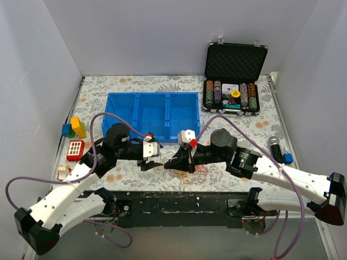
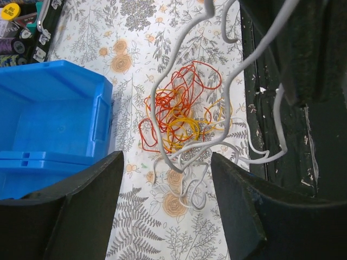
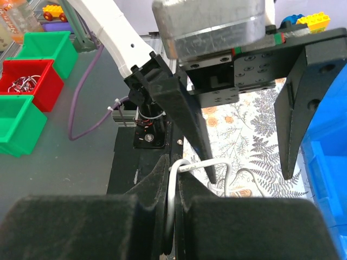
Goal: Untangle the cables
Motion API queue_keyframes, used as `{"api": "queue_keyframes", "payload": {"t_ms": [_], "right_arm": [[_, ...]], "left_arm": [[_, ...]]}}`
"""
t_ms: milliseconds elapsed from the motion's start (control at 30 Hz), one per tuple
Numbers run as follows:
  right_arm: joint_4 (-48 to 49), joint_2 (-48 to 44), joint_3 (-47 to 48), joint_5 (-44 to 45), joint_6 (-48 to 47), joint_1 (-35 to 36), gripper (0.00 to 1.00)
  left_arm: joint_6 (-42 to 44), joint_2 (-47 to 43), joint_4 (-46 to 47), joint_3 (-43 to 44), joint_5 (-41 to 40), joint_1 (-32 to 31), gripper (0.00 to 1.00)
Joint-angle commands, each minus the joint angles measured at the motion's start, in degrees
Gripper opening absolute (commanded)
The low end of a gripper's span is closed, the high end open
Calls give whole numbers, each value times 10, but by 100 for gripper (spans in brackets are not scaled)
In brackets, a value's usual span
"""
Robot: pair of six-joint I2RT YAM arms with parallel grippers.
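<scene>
Most of the job lies ahead: left gripper (image 2: pixel 165 161) hovers, fingers (image 2: pixel 81 208) spread wide, over red and orange-yellow cables (image 2: pixel 179 116) bunched on the table (image 2: pixel 135 32) beside the blue bin (image 2: pixel 49 119); right gripper (image 3: pixel 173 168) clamps one white cable (image 3: pixel 172 203), raised yet seemingly threaded through the heap.

left wrist view, top-left corner: yellow round button (image 2: pixel 10 11) lying among the chips in the poker chip case (image 2: pixel 44 24), dark print reads "big blind", two lines, small but legible. top external view: same button appears only as a yellow dot, print too small to read. right wrist view: no legible text. no other readable labels, brands or numbers in any view.
</scene>
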Motion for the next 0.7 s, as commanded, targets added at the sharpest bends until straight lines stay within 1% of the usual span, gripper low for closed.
{"api": "queue_keyframes", "payload": {"t_ms": [0, 133, 200, 267, 300, 333, 400, 467, 500, 533, 600, 667], "right_arm": [[9, -13, 33, -13, -8, -2, 1], [5, -14, 33, -9, -8, -2, 1], [5, -13, 31, -6, -8, -2, 1], [5, -15, 30, -3, -8, -1, 1], [4, -15, 29, 0, -8, -2, 1], [1, -16, 29, 4, -8, -2, 1], [-7, -17, 26, 13, -8, -2, 1], [-18, -19, 19, 23, -26, -1, 1], [-23, -23, 14, 32, -29, -2, 1], [-30, -24, 6, 44, -32, -2, 6], [-42, -31, -15, 61, -41, -4, 18], [-56, -37, -40, 80, -40, -7, 35]], "left_arm": [[3, 17, 28, 2, 11, -1, 57], [-11, 18, 62, 1, 9, -1, 31], [-7, 31, 51, 10, 16, 0, 22], [-3, 38, 34, 20, 17, -1, 20], [-3, 39, 33, 23, 16, -1, 17], [-3, 37, 33, 24, 12, -1, 17], [-2, 30, 41, 27, -5, -1, 11], [-4, 25, 57, 32, -47, 0, 0], [-6, 23, 67, 36, -59, -1, 0], [-13, 19, 81, 40, -92, -1, 0], [-25, 13, 109, 49, -144, -1, 0], [-44, 9, 138, 66, -198, 0, 0]]}}
